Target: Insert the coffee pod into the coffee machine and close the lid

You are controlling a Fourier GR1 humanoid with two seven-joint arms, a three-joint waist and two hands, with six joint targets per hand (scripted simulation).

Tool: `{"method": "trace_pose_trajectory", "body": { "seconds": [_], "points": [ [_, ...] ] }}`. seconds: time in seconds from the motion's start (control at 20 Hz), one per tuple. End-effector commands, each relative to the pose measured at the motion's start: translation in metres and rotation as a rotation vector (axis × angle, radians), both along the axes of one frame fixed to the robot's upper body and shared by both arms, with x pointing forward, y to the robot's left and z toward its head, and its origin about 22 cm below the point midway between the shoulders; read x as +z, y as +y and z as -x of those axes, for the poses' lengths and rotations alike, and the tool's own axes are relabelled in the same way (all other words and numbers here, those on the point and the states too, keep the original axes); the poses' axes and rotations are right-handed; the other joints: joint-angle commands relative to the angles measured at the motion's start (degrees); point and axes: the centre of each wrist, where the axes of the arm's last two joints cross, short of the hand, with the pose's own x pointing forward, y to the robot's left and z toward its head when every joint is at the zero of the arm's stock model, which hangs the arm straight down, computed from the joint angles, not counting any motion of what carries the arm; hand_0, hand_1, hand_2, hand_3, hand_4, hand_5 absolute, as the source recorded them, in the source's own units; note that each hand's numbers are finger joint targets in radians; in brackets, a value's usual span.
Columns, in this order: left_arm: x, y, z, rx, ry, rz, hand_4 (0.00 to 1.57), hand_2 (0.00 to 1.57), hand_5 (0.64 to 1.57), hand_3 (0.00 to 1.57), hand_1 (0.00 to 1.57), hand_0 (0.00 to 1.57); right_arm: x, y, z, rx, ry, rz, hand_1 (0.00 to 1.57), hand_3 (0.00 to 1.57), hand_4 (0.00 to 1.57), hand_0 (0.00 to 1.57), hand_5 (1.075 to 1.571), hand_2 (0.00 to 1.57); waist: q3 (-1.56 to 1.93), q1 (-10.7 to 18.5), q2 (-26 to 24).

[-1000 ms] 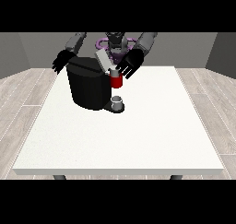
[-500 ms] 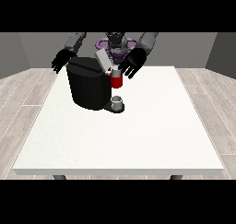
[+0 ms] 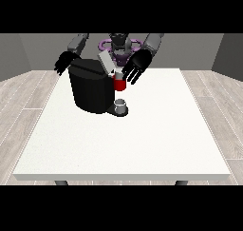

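A black coffee machine [image 3: 91, 90] stands on the white table [image 3: 142, 139] at the back left. Its grey lid [image 3: 106, 62] is tilted up and open. A red pod holder [image 3: 119, 84] shows at the machine's front, with a small grey cup [image 3: 121, 105] on the drip base below. The hand at the view's right [image 3: 137, 66] hovers just right of the red part with its fingers spread and straight, holding nothing that I can see. The hand at the view's left [image 3: 64, 62] hangs behind the machine's left top corner, fingers relaxed. A pale grey pod is visible at the top of the red holder.
The robot's torso [image 3: 118, 44] is behind the machine at the table's far edge. The table reaches toward the camera and to the right of the machine.
The hand at the view's right is still at about the same height beside the red part. The hand at the view's left has lifted a little. The lid stays up.
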Motion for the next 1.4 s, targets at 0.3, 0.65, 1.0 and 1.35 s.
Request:
{"method": "trace_pose_trajectory", "body": {
  "seconds": [0.3, 0.65, 1.0, 1.35],
  "points": [
    [-0.004, -0.014, -0.001, -0.01, 0.053, -0.062, 0.0, 0.0, 1.571, 0.0, 0.0, 0.0, -0.022, -0.009, 0.003, -0.025, 0.047, -0.002, 0.0, 0.0, 0.44, 0.0, 1.571, 0.0, -0.11, 1.37, -1.47],
    [-0.013, -0.024, 0.001, -0.046, 0.09, -0.046, 0.0, 0.0, 1.571, 0.0, 0.0, 0.0, -0.034, -0.034, 0.005, -0.09, 0.1, -0.013, 0.0, 0.0, 0.39, 0.0, 1.571, 0.0, -0.1, 4.12, -5.25],
    [-0.05, -0.031, 0.007, -0.083, 0.123, 0.054, 0.0, 0.0, 1.571, 0.0, 0.0, 0.0, -0.057, -0.029, 0.017, -0.132, 0.127, -0.006, 0.0, 0.0, 0.39, 0.0, 1.571, 0.0, -0.12, 7.97, -8.34],
    [-0.135, -0.018, 0.026, -0.072, 0.25, 0.626, 0.26, 0.0, 1.571, 0.0, 0.0, 0.0, -0.08, -0.058, 0.05, -0.213, 0.268, -0.032, 0.0, 0.0, 0.43, 0.0, 1.571, 0.0, -0.26, 12.29, -18.51]
  ]
}}
